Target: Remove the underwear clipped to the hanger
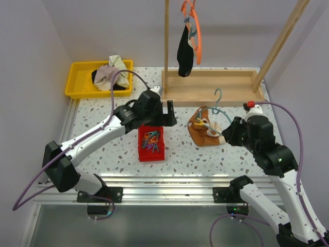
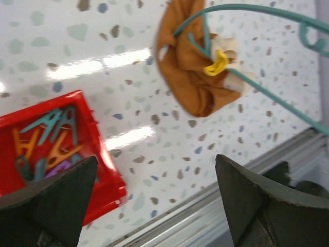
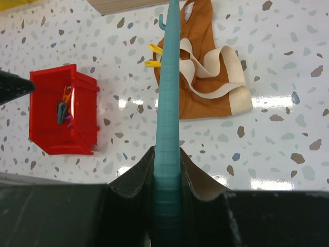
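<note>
The rust-brown underwear [image 1: 201,131] with cream-white bands lies on the table, held to a teal hanger [image 1: 218,105] by a yellow clip [image 1: 204,123]. My right gripper [image 1: 230,131] is shut on the teal hanger's bar [image 3: 168,103], with the garment [image 3: 198,98] and clip [image 3: 154,56] just ahead of it. My left gripper [image 1: 167,114] is open and empty, hovering left of the garment [image 2: 190,77]; its fingers [image 2: 247,195] frame bare table. The black underwear [image 1: 185,51] hangs from an orange hanger [image 1: 197,31] on the wooden rack.
A red bin [image 1: 151,144] holding several coloured clips stands under my left arm and shows in the left wrist view [image 2: 105,170]. A yellow tray [image 1: 77,81] at the back left holds a pale cloth bundle [image 1: 110,72]. The wooden rack base [image 1: 211,92] stands behind.
</note>
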